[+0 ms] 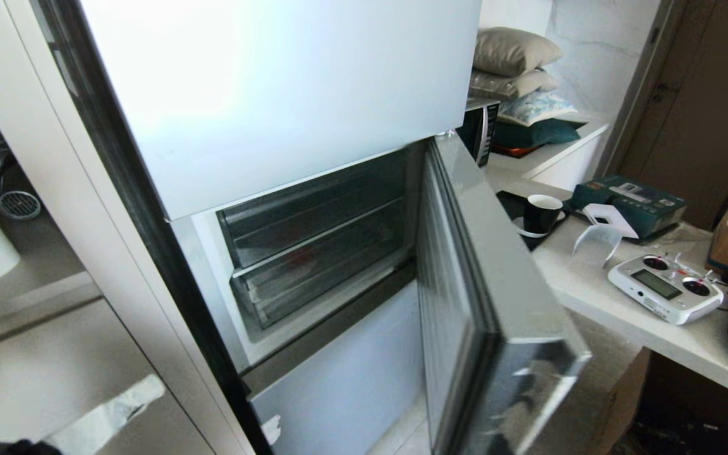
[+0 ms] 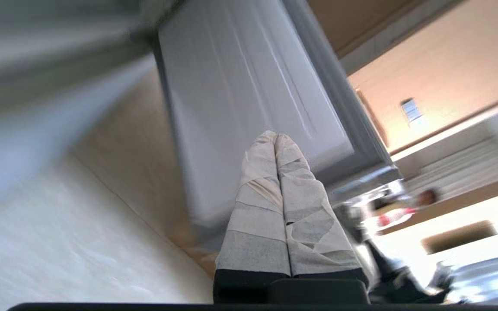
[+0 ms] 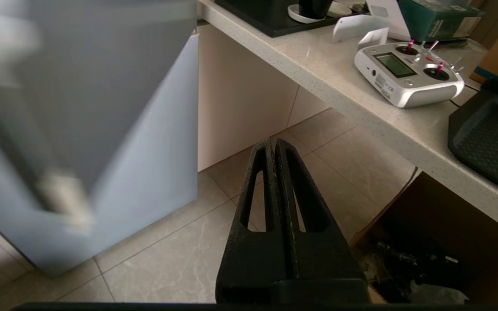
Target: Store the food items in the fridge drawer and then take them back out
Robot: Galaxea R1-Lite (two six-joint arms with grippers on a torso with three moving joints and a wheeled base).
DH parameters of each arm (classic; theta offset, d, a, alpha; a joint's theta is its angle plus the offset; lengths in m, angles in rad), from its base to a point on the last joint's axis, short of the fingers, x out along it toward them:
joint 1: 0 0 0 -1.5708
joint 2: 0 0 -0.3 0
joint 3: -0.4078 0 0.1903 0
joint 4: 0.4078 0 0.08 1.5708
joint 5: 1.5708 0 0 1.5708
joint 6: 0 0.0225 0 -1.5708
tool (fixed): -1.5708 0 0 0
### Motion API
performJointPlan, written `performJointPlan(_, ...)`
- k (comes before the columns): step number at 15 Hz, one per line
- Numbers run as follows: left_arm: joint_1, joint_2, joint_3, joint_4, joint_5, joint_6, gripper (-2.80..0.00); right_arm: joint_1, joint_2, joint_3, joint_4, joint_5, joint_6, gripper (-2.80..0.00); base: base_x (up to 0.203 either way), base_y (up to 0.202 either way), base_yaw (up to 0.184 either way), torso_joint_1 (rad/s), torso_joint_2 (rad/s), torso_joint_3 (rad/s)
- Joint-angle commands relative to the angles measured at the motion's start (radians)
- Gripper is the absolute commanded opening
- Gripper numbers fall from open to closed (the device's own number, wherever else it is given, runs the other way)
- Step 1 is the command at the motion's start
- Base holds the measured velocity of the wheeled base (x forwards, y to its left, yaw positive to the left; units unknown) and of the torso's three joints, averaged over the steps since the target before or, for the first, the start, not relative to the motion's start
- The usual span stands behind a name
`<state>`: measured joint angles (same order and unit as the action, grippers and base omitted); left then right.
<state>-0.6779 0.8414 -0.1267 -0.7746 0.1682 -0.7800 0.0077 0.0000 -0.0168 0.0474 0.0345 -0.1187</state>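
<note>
The head camera looks down from above and close at the fridge (image 1: 288, 126), its open door (image 1: 497, 284) and the counter (image 1: 629, 303) on the right. The right wrist camera sits low, facing floor tiles (image 3: 180, 259) and the same counter (image 3: 361, 99) with its white remote control (image 3: 409, 75). The left wrist camera, blurred, seems tilted up along a pale fridge panel (image 2: 249, 99).
</note>
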Motion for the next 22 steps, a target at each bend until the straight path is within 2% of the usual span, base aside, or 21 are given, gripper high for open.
performJointPlan(1, 0.002, -0.21, -0.1, 0.298, 0.011, 0.102, -2.8, 0.0, 0.002, 0.0, 0.0, 0.001, -0.001, -2.8, 0.0, 0.0, 0.0, 0.0, 0.0, 0.0)
performJointPlan(3, 0.012, -0.345, -0.163, 0.559, 0.047, 0.375, -2.8, 0.0, 0.002, 0.0, 0.0, 0.001, -0.001, -2.8, 0.0, 0.0, 0.0, 0.0, 0.0, 0.0)
performJointPlan(4, 0.057, -0.389, -0.169, 0.635, 0.063, 0.5, -2.8, 0.0, 0.002, 0.0, 0.0, 0.001, -0.001, -2.8, 0.0, 0.0, 0.0, 0.0, 0.0, 0.0)
performJointPlan(5, 0.133, -0.411, -0.155, 0.664, 0.071, 0.547, -2.8, 0.0, 0.002, 0.0, 0.0, 0.001, -0.001, -2.8, 0.0, 0.0, 0.0, 0.0, 0.0, 0.0)
performJointPlan(8, 0.391, -0.482, -0.088, 0.696, 0.066, 0.622, -2.8, 0.0, 0.002, 0.0, 0.0, 0.001, -0.001, -2.8, 0.0, 0.0, 0.0, 0.0, 0.0, 0.0)
performJointPlan(9, 0.475, -0.511, -0.053, 0.699, 0.056, 0.665, -2.8, 0.0, 0.002, 0.0, 0.0, 0.001, -0.001, -2.8, 0.0, 0.0, 0.0, 0.0, 0.0, 0.0)
performJointPlan(10, 0.532, -0.531, 0.024, 0.694, 0.049, 0.702, -2.8, 0.0, 0.002, 0.0, 0.0, 0.001, 0.001, -2.8, 0.0, 0.0, 0.0, 0.0, 0.0, 0.0)
performJointPlan(11, 0.545, -0.542, 0.091, 0.677, 0.03, 0.717, -2.8, 0.0, 0.002, 0.001, 0.0, 0.002, -0.002, -2.8, 0.0, 0.0, 0.0, 0.0, 0.0, 0.0)
performJointPlan(12, 0.546, -0.549, 0.121, 0.666, -0.038, 0.705, -2.8, 0.0, 0.002, 0.0, 0.0, 0.001, -0.002, -2.8, 0.0, 0.0, 0.0, 0.0, 0.0, 0.0)
performJointPlan(13, 0.547, -0.553, 0.124, 0.684, -0.148, 0.7, -2.8, 0.0, 0.002, 0.0, 0.0, 0.001, 0.0, -2.8, 0.0, 0.0, 0.0, 0.0, 0.0, 0.0)
performJointPlan(14, 0.545, -0.555, 0.119, 0.747, -0.217, 0.722, -2.8, 0.0, 0.002, 0.0, 0.0, 0.001, 0.001, -2.8, 0.0, 0.0, 0.0, 0.0, 0.0, 0.0)
performJointPlan(15, 0.543, -0.556, 0.114, 0.76, -0.22, 0.757, -2.8, 0.0, 0.002, 0.0, 0.0, 0.001, 0.001, -2.8, 0.0, 0.0, 0.0, 0.0, 0.0, 0.0)
performJointPlan(16, 0.548, -0.556, 0.112, 0.77, -0.168, 0.769, -2.8, 0.0, 0.002, 0.0, 0.0, 0.001, 0.001, -2.8, 0.0, 0.0, 0.0, 0.0, 0.0, 0.0)
performJointPlan(17, 0.58, -0.559, 0.109, 0.792, -0.147, 0.787, -2.8, 0.0, 0.002, 0.0, 0.0, 0.001, 0.001, -2.8, 0.0, 0.0, 0.0, 0.0, 0.0, 0.0)
performJointPlan(19, 0.704, -0.587, 0.103, 0.827, -0.162, 0.845, -2.8, 0.0, 0.002, 0.003, -0.005, 0.012, -0.037, -2.8, 0.0, 0.0, 0.0, 0.0, 0.0, 0.0)
performJointPlan(20, 0.721, -0.625, 0.102, 0.835, -0.17, 0.862, -2.8, 0.0, 0.002, 0.006, -0.01, 0.011, -0.011, -2.8, 0.0, 0.0, 0.0, 0.0, 0.0, 0.0)
performJointPlan(22, 0.697, -0.773, 0.101, 0.84, -0.199, 0.893, -2.8, 0.0, 0.002, 0.012, -0.025, 0.011, -0.006, -2.8, 0.0, 0.0, 0.0, 0.0, 0.0, 0.0)
